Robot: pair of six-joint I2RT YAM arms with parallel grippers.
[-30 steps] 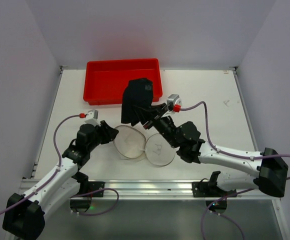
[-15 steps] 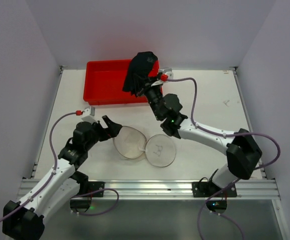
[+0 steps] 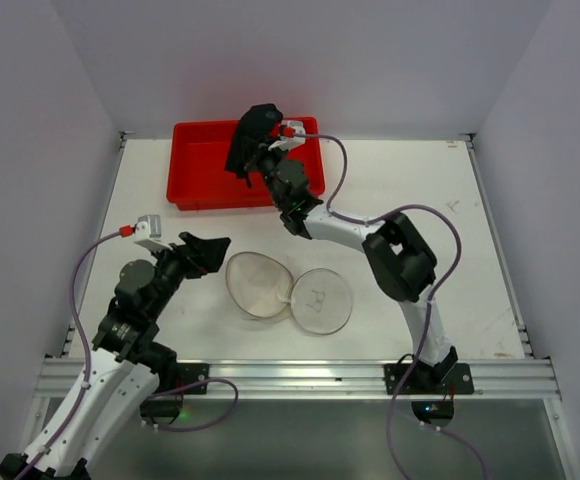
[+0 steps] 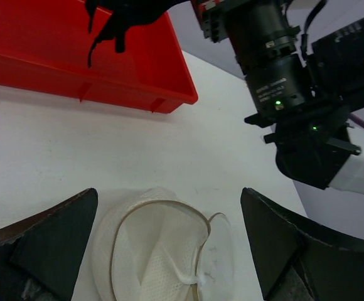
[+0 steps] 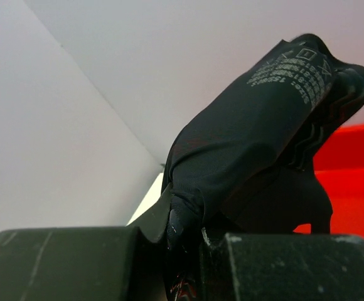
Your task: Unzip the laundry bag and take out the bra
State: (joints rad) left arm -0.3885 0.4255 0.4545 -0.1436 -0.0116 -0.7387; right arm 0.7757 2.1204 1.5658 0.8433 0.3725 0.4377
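At upper centre, right gripper (image 5: 172, 251) clamps the bra (image 3: 250, 135) over the red tray (image 3: 200, 165); lower left, left gripper (image 3: 208, 252) gapes wide beside the unzipped laundry bag (image 3: 260, 285) on the surface (image 3: 420, 200).

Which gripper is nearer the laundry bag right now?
Left. The left gripper hangs open just left of the laundry bag; the right gripper is far beyond it, over the red tray, shut on the bra.

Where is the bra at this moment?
In the top view, the bra hangs pinched in the right gripper above the red tray at the table's far side, well away from the open laundry bag near the arms.
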